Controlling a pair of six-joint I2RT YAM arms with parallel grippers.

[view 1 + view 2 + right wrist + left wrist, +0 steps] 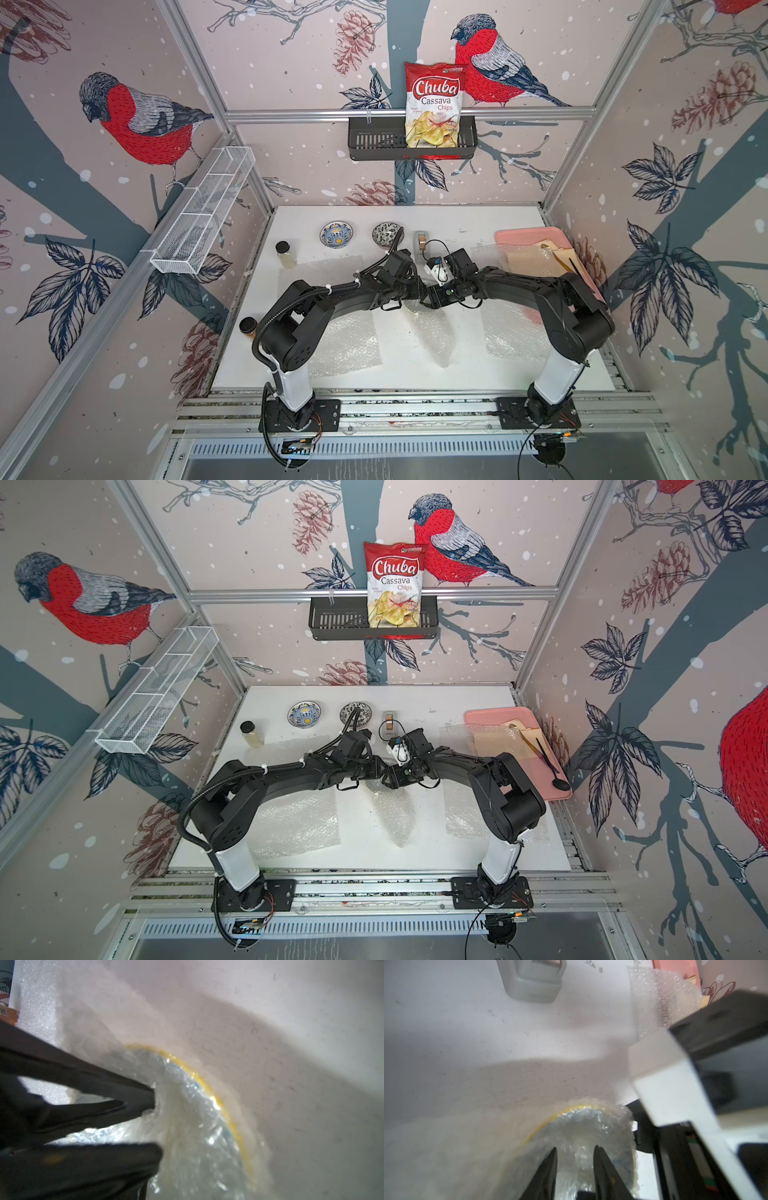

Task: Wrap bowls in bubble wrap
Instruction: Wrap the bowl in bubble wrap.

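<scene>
A pale teal bowl (583,1118) with a yellow rim (209,1086) sits mid-table under a sheet of bubble wrap (436,336) pushed down into it. My left gripper (575,1152) hovers over the bowl's hollow, jaws apart, with wrap showing in the gap. Both arms meet above this bowl in both top views. There the left gripper (412,297) nearly touches the right gripper (433,298), whose own jaws are also apart. The blue-and-yellow bowl (336,234) and the black-and-white bowl (386,233) stand bare at the back.
More bubble wrap sheets lie front left (336,336) and front right (515,332). A glass jar (286,253) stands back left and another jar (248,327) by the left edge. There is a tape dispenser (422,241) behind the grippers. A pink tray (515,236) at the right holds paper, wrap and spoons.
</scene>
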